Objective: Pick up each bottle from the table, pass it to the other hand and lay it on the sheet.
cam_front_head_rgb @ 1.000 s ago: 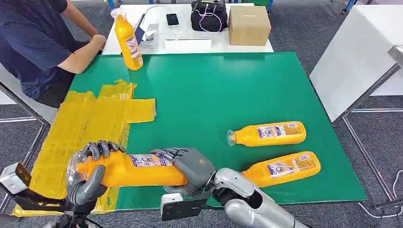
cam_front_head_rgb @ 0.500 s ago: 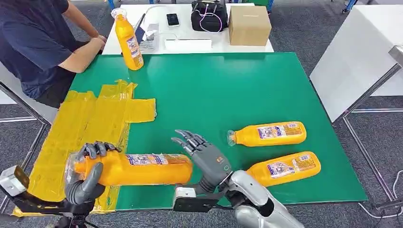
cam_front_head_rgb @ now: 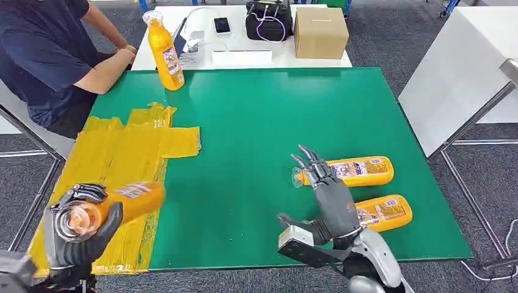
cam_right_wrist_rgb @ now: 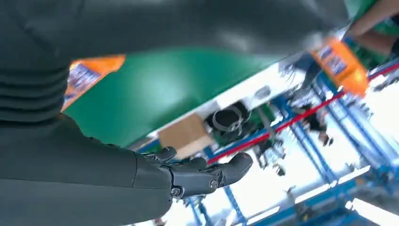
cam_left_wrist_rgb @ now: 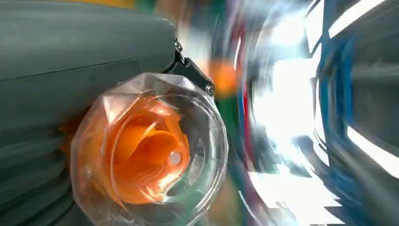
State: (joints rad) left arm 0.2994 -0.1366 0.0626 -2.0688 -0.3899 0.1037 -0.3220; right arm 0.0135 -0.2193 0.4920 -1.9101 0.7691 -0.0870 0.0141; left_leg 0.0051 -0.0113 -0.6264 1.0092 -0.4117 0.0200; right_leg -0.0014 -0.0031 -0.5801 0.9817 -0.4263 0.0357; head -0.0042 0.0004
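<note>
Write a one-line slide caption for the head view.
Left hand holds an orange plastic bottle over the yellow plastic sheet; right hand open above the green table.

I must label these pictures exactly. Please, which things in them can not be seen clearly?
- Held bottle, head view: motion-blurred, its label unreadable; left hand covers its near end.
- Left wrist view: everything behind the bottle is smeared.
- Nearest lying bottle, head view: partly hidden by the right hand.
- Standing bottle: label print too small.

A cardboard box (cam_front_head_rgb: pixel 320 32), black bag (cam_front_head_rgb: pixel 268 20) and phone (cam_front_head_rgb: pixel 222 25) sit on the white table (cam_front_head_rgb: pixel 317 61).
</note>
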